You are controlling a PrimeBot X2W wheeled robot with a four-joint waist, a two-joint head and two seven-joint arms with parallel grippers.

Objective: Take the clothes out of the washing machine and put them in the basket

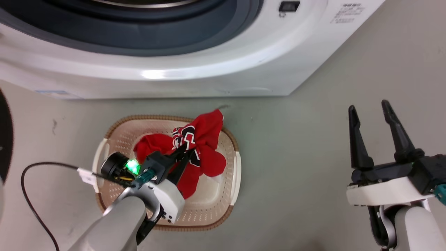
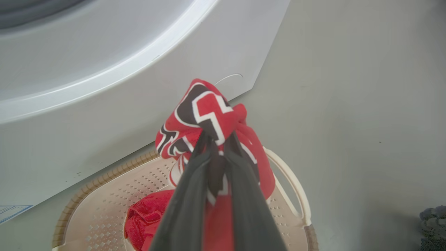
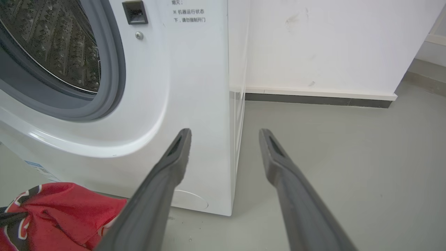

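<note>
My left gripper (image 1: 186, 148) is shut on the red jersey (image 1: 202, 134) with black-and-white lettering and holds it above the cream basket (image 1: 230, 181). The jersey hangs down into the basket, partly over the plain red garment (image 1: 153, 144) lying inside. In the left wrist view the jersey (image 2: 205, 111) bunches around the closed fingertips, above the basket rim (image 2: 104, 177) and the plain red fabric (image 2: 146, 216). My right gripper (image 1: 371, 111) stands open and empty at the right, over bare floor. The washing machine (image 1: 174, 69) is behind the basket; its steel drum (image 3: 52, 38) shows in the right wrist view.
A black cable (image 1: 31, 195) loops on the grey floor left of the basket. A dark round edge (image 1: 5, 139) shows at the far left. White wall and skirting (image 3: 313, 94) stand to the right of the machine, with open floor before them.
</note>
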